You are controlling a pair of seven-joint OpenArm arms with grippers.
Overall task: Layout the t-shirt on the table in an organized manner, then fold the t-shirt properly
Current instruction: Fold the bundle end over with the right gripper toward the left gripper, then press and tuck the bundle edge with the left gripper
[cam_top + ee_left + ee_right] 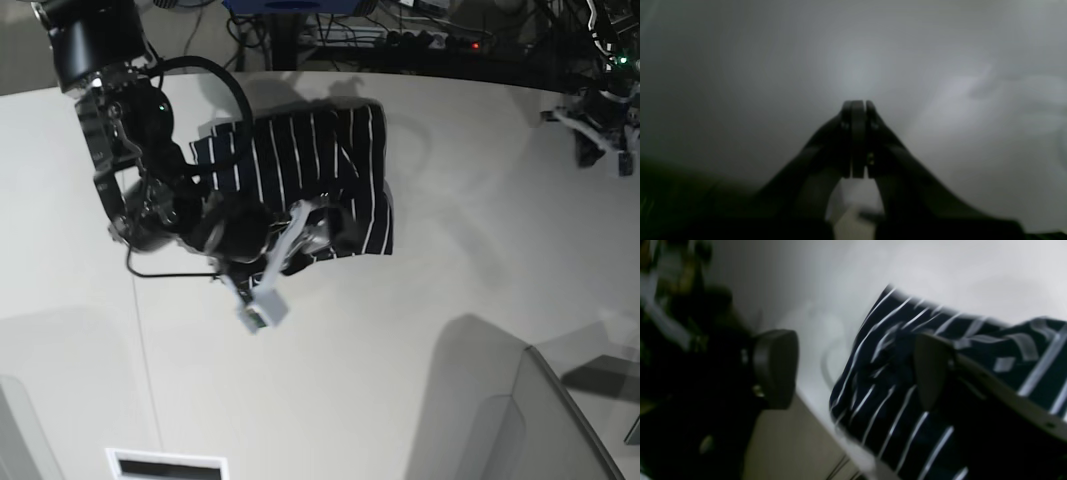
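The t-shirt (320, 165) is dark navy with thin white stripes, and it lies bunched and partly folded on the far middle part of the table (420, 320). The table is big and off-white, with a thin dark line (145, 370) running across it on one side. In the base view the right gripper (318, 232) sits right at the near edge of the shirt, and the shirt spreads away from it toward the far side of the table. In the right wrist view this pincer is spread wide: one finger (933, 370) is in the air above the striped cloth, and the other finger (775, 368) is off to the side over bare table, clear of the shirt. The cloth sits beside and under the first finger, and nothing is pinched between the two. That picture is blurry. The left gripper (858, 106) is well apart from the shirt, at the far edge of the table on the other side. Its two fingers are pressed tight together with nothing between them. In front of it there is only blurry grey surface.
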